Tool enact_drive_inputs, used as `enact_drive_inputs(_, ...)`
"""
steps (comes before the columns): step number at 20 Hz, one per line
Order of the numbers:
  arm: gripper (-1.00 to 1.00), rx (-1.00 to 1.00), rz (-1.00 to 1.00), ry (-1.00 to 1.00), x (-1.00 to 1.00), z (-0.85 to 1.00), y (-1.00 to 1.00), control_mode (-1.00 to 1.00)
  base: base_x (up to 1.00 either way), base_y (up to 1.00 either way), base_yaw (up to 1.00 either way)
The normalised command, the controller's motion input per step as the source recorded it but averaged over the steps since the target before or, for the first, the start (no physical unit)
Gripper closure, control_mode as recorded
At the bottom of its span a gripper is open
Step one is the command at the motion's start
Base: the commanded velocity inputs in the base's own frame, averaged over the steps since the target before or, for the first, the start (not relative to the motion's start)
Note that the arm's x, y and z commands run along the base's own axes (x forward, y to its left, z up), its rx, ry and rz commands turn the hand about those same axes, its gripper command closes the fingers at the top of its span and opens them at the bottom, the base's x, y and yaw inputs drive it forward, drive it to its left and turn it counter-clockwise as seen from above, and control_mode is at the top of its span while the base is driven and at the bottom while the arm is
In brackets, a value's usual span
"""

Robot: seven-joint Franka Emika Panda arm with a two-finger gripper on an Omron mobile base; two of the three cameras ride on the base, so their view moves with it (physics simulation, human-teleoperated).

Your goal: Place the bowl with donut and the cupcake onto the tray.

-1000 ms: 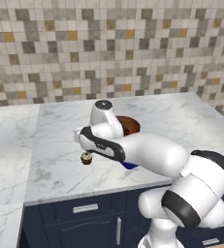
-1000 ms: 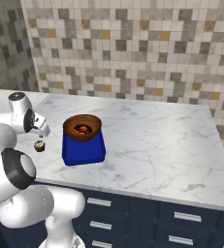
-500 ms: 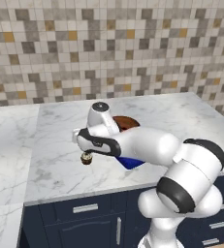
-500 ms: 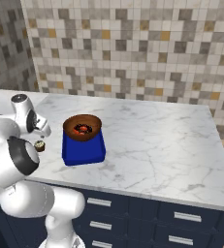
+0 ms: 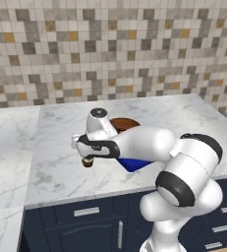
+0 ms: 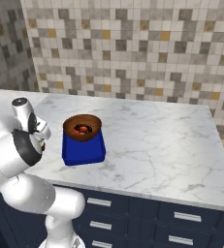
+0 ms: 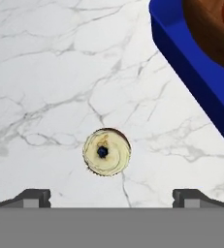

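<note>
Fingers (image 7: 35, 194) spread wide and empty above the cupcake (image 7: 106, 151) on the bench (image 7: 45, 72) just beside the tray (image 7: 191, 68) – bowl (image 6: 82, 127) already loaded – so step 2 looks begun: lower straight down, then pinch the wrapper.

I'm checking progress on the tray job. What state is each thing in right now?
bowl with donut: upright, already on the tray, donut inside.
tray: flat on the counter, bowl on it.
cupcake: upright on the counter, beside the tray, ungripped.
gripper: open, above the cupcake.
</note>
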Motion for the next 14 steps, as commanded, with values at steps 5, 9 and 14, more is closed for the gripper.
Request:
enact_drive_inputs(5,-1.0,0.0,0.0,0.0,0.08,-0.2,0.03,-1.0,0.0,0.0,0.0)
enact_drive_inputs(9,-1.0,0.0,0.0,0.0,0.09,-0.19,0.01,-1.0,0.0,0.0,0.0)
enact_drive_inputs(14,-1.0,0.0,0.0,0.0,0.01,-0.23,0.04,-1.0,0.0,0.0,0.0)
